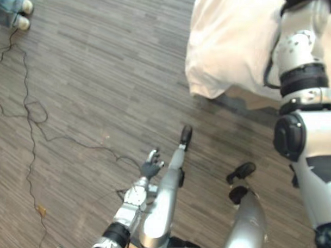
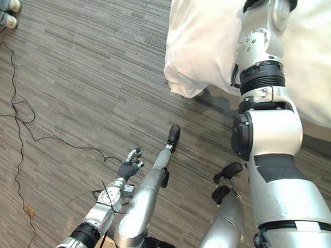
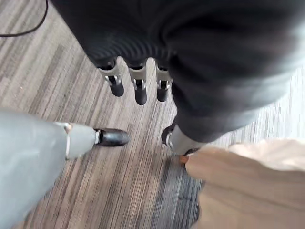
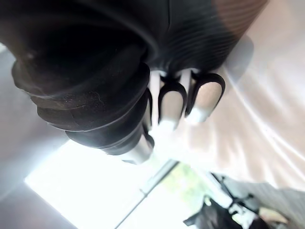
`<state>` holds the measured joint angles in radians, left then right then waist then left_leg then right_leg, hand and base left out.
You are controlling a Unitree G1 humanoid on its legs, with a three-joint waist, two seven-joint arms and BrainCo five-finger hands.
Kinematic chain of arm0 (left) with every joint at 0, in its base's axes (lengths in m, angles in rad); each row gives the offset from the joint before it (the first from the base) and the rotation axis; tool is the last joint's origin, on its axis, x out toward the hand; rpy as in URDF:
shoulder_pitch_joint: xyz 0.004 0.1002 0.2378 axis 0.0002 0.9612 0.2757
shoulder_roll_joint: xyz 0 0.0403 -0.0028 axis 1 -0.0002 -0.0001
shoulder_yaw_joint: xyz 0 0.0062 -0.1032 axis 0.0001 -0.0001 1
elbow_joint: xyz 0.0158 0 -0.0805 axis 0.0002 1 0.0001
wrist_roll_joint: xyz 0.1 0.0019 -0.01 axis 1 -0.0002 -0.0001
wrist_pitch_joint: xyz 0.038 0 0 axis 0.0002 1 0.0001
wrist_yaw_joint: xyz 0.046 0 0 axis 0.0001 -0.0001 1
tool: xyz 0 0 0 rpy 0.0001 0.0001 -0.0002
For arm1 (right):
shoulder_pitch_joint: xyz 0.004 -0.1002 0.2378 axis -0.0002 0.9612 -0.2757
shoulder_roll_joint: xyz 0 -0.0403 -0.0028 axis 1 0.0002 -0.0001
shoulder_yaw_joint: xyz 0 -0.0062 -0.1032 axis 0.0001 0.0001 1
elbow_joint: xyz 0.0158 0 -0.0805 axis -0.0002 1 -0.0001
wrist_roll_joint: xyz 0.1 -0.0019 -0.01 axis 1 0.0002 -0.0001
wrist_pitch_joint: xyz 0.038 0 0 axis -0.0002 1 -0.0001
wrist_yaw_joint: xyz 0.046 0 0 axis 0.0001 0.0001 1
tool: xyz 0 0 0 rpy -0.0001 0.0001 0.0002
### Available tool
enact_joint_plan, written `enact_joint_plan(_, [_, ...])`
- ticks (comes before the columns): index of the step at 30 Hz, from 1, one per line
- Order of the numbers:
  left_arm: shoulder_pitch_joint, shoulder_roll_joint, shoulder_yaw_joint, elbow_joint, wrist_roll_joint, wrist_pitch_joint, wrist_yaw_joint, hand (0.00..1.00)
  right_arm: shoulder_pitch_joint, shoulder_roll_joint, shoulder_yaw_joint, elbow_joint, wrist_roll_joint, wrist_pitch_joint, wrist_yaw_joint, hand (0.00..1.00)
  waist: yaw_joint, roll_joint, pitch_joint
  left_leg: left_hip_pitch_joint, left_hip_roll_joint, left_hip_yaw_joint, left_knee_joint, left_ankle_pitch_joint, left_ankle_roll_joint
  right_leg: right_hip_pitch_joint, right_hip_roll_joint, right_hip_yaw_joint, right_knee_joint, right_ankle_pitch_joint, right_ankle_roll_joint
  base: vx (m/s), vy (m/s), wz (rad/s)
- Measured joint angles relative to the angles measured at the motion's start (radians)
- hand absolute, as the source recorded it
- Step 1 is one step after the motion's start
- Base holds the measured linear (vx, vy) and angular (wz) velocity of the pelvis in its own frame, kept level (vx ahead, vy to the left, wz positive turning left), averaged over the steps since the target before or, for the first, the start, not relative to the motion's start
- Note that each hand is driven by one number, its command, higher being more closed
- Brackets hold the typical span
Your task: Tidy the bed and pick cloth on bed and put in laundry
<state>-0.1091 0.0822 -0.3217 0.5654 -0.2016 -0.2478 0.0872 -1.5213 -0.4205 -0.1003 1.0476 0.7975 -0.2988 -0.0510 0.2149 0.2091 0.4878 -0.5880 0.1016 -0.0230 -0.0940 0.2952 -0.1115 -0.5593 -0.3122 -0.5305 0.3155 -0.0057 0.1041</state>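
The bed's white sheet [image 1: 233, 45] hangs over the bed's corner at the upper right, above the grey striped floor. My right arm reaches up across this sheet. In the right wrist view my right hand [image 4: 171, 102] hovers close over the white sheet [image 4: 267, 119], fingers curled, holding nothing. My left hand [image 1: 150, 168] hangs low over the floor left of the bed, open and empty. In its wrist view its fingers [image 3: 139, 88] point down at the floor. No separate piece of clothing can be made out on the sheet.
A person's shoes [image 1: 22, 14] stand at the far left corner of the floor. A small brown scrap [image 1: 41, 209] lies on the floor at the lower left. A beige corner of the bed [image 3: 248, 186] shows near my left hand.
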Motion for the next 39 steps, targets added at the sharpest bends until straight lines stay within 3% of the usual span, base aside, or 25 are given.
enact_joint_plan(4, [0.013,0.004,0.026,0.014,0.000,0.001,0.005,0.00,0.158,0.003,-0.063,-0.123,0.019,-0.010,0.014,1.00,-0.067,-0.012,-0.005,0.026,-0.019,0.031,0.000,-0.018,0.018,0.046,0.005,0.026,-0.089,0.062,0.021,0.00,0.049,-0.17])
enact_joint_plan(6, [0.043,0.007,0.092,0.035,0.000,0.003,0.011,0.00,0.330,0.033,-0.128,-0.244,0.037,-0.032,0.014,1.00,-0.117,-0.059,-0.025,0.051,-0.037,0.061,0.000,-0.030,0.036,0.071,-0.005,0.052,-0.125,0.088,0.036,0.05,0.048,-0.23])
enact_joint_plan(7, [0.054,0.011,0.105,0.035,0.000,0.004,0.014,0.00,0.372,0.043,-0.146,-0.265,0.039,-0.035,0.014,1.00,-0.128,-0.073,-0.032,0.057,-0.040,0.068,0.000,-0.034,0.041,0.078,-0.006,0.058,-0.134,0.094,0.035,0.06,0.026,-0.25])
enact_joint_plan(8, [0.073,0.022,0.129,0.042,0.000,0.005,0.023,0.00,0.465,0.058,-0.198,-0.303,0.041,-0.045,0.013,1.00,-0.146,-0.106,-0.047,0.074,-0.045,0.082,0.000,-0.040,0.049,0.093,-0.007,0.070,-0.152,0.102,0.040,0.06,0.008,-0.19])
enact_joint_plan(13, [0.094,0.047,0.179,0.115,0.000,0.016,0.025,0.00,0.783,0.060,-0.341,-0.373,0.046,-0.045,-0.044,1.00,-0.186,-0.191,-0.092,0.127,-0.051,0.104,-0.001,-0.056,0.060,0.145,-0.005,0.086,-0.182,0.105,0.044,0.06,-0.033,-0.12])
enact_joint_plan(15, [0.096,0.044,0.196,0.137,0.001,0.027,0.024,0.00,0.883,0.063,-0.366,-0.362,0.021,-0.018,-0.089,1.00,-0.200,-0.198,-0.096,0.145,-0.050,0.107,-0.001,-0.059,0.057,0.162,-0.002,0.089,-0.189,0.109,0.040,0.04,-0.046,-0.11])
enact_joint_plan(19, [0.126,0.038,0.216,0.143,0.008,0.035,0.023,0.00,0.967,0.070,-0.318,-0.435,-0.018,0.010,-0.107,1.00,-0.212,-0.198,-0.096,0.188,-0.038,0.120,-0.002,-0.064,0.051,0.204,0.023,0.111,-0.234,0.130,0.034,0.02,-0.054,-0.26])
enact_joint_plan(23, [0.148,0.032,0.216,0.152,0.016,0.044,0.020,0.00,0.950,0.047,-0.140,-0.692,-0.075,0.008,-0.078,1.00,-0.201,-0.200,-0.105,0.217,-0.006,0.111,-0.004,-0.073,0.039,0.246,0.059,0.097,-0.256,0.130,0.025,-0.01,-0.098,-0.08])
enact_joint_plan(26, [0.171,0.024,0.219,0.151,0.016,0.044,0.005,0.00,0.851,0.044,0.026,-0.752,-0.103,0.008,-0.028,1.00,-0.194,-0.208,-0.122,0.214,0.004,0.099,-0.007,-0.073,0.037,0.259,0.071,0.077,-0.264,0.126,0.020,-0.03,-0.073,0.13])
enact_joint_plan(34, [0.170,0.022,0.253,0.140,0.013,0.042,0.002,0.00,0.461,-0.007,0.257,-0.615,-0.100,0.027,0.037,1.00,-0.097,-0.201,-0.124,0.139,-0.014,-0.004,0.000,-0.041,0.032,0.255,0.061,-0.029,-0.260,0.115,0.023,0.01,-0.034,0.39])
enact_joint_plan(39, [0.163,0.018,0.241,0.099,-0.021,0.027,0.002,0.00,0.278,-0.006,0.299,-0.468,-0.098,0.036,0.034,1.00,-0.028,-0.160,-0.102,0.089,-0.032,-0.052,0.000,-0.028,0.030,0.221,0.033,-0.078,-0.199,0.083,0.030,0.00,-0.001,0.36])
